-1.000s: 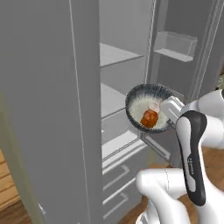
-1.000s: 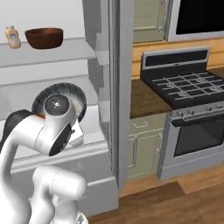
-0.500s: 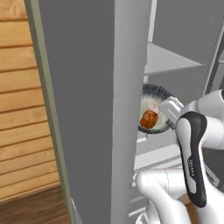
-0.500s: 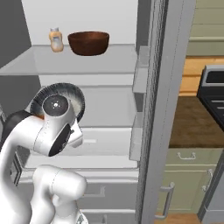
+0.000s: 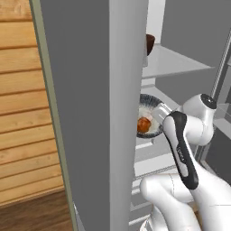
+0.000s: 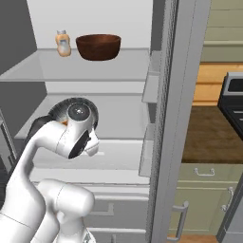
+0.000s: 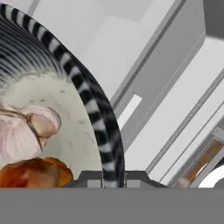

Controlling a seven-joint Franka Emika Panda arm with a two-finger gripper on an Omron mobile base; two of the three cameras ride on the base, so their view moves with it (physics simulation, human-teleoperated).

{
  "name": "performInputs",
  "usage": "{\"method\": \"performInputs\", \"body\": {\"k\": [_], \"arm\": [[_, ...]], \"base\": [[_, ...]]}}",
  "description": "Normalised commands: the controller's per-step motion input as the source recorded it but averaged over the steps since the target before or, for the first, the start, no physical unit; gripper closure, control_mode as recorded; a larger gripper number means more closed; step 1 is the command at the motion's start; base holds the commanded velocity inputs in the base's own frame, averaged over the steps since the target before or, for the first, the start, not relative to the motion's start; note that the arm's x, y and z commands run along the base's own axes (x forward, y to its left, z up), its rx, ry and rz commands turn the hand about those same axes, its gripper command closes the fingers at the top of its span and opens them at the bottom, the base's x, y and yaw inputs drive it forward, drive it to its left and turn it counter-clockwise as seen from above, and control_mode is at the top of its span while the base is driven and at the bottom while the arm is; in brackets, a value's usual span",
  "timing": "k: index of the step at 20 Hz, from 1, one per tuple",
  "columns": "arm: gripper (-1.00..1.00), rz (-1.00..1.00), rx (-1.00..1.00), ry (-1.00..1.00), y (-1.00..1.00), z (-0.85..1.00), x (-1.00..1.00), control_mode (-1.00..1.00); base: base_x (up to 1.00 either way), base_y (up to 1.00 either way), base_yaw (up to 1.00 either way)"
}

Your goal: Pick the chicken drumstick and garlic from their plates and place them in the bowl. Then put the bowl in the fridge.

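Main risk, judged from the pics: the bowl is pinched at one spot on its rim only, so it hangs off the gripper like a lever. A quick wrist roll or a knock against the fridge door edge, just beside the bowl in the left base view, could twist it in the jaws and tip the load. The garlic and chicken drumstick lie loose inside, touching each other, close to the held rim, so they would be first out if that side dips. A shelf edge could also be clipped by the bowl's far rim if it is brought in too low; clearance can't be judged from these views.

Pose: arm folded, elbow up, forearm reaching fwd into the open fridge, wrist bent so the bowl is carried ahead of the hand at about mid-shelf level, clearly tilted toward the robot. Jaws are closed on the bowl's striped rim, one tip inside, one outside.

Above and beyond the hand, on the upper shelf, a dark brown bowl and a small bottle are seen, well apart from the carried bowl. Bowl is not yet set down.
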Motion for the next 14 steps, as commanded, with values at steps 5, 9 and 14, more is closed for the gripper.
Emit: {"method": "performInputs", "body": {"k": [5, 9, 14], "arm": [[1.00, 0.00, 0.02, -0.01, 0.00, -0.01, 1.00, -1.00], [1.00, 0.00, 0.00, 0.12, 0.00, -0.15, 1.00, -1.00], [1.00, 0.00, 0.00, 0.28, 0.00, -0.30, 0.84, -1.00]], "base": [[0.00, 0.00, 0.00], [0.00, 0.00, 0.00], [0.00, 0.00, 0.00]]}}
